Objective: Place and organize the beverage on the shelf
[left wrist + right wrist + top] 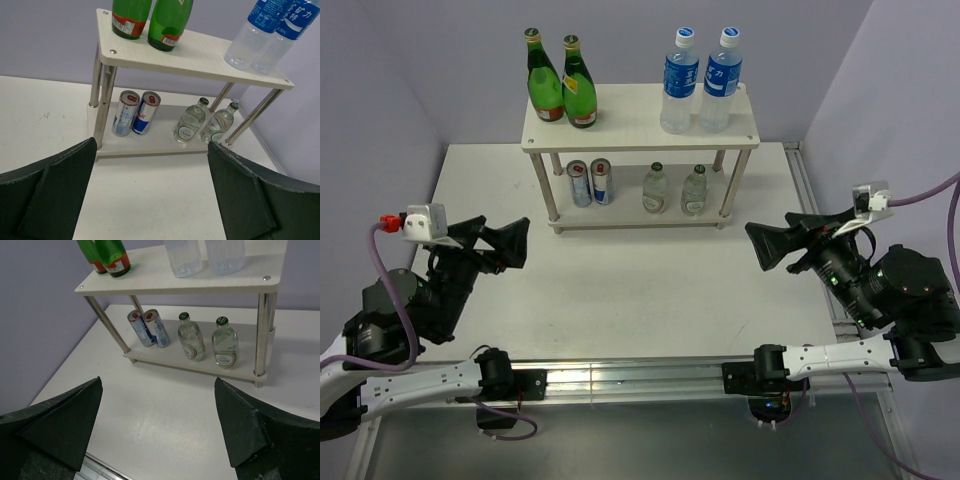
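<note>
The beige two-tier shelf (pixel 630 118) stands at the back of the table. Its top board holds two green bottles (pixel 562 85) at the left and two clear water bottles with blue labels (pixel 700 82) at the right. The lower board holds two cans (pixel 590 182) and two small clear glass bottles (pixel 673 189). My left gripper (pixel 510 243) is open and empty over the table's left side. My right gripper (pixel 767 245) is open and empty over the right side. Both wrist views face the shelf (pixel 200 52) (pixel 235 282) from a distance.
A metal rail (pixel 620 375) runs along the table's near edge. Purple walls close in the back and both sides. White tabletop (pixel 640 290) lies between the grippers and the shelf.
</note>
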